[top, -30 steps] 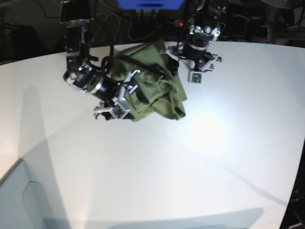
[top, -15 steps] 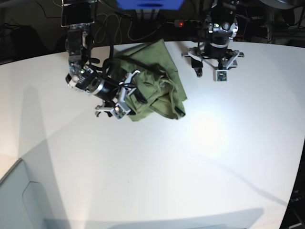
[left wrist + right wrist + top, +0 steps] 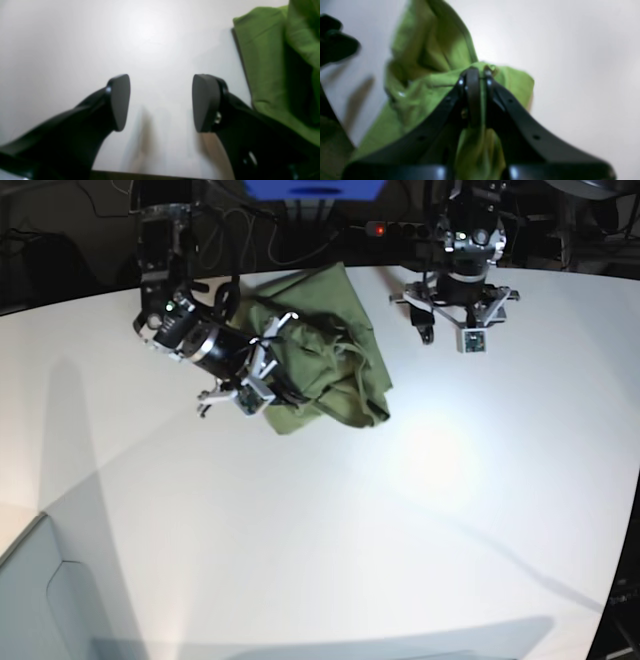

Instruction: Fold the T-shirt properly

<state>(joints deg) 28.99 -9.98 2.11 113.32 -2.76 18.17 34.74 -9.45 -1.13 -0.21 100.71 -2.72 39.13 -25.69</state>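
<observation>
Pinching a fold of the T-shirt (image 3: 437, 82) in my right gripper (image 3: 476, 75) to lift it; shirt sits bunched at table (image 3: 400, 510) rear. Left gripper (image 3: 160, 102) part open w/ nothing inside, parked beside cloth.

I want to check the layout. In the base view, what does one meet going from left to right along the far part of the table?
Right arm's black end effector, shut on cloth → wrinkled olive-green cotton T-shirt → left arm's black end effector, open over the bare white table.
</observation>
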